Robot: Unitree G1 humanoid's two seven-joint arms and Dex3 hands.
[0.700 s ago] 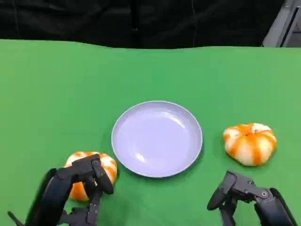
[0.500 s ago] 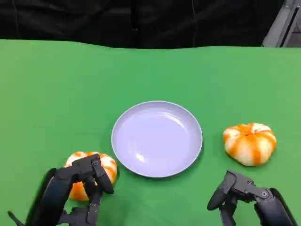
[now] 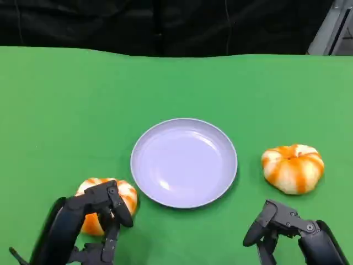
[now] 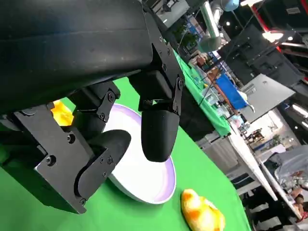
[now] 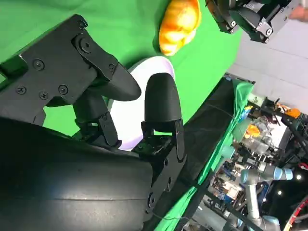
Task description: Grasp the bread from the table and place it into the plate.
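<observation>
from the head view, one bread [image 3: 105,203] lies on the green bench [image 3: 66,110] just left of the plate [image 3: 184,162], right behind the left robot hand [image 3: 102,212] – fingers apart, empty; the right robot hand [image 3: 276,226], also spread, sits near the other bread [image 3: 293,168] – the left wrist view shows the plate [image 4: 144,178] beyond its fingers [image 4: 159,134].

Green table cloth [image 3: 66,99], black curtain [image 3: 165,25] behind its far edge
</observation>
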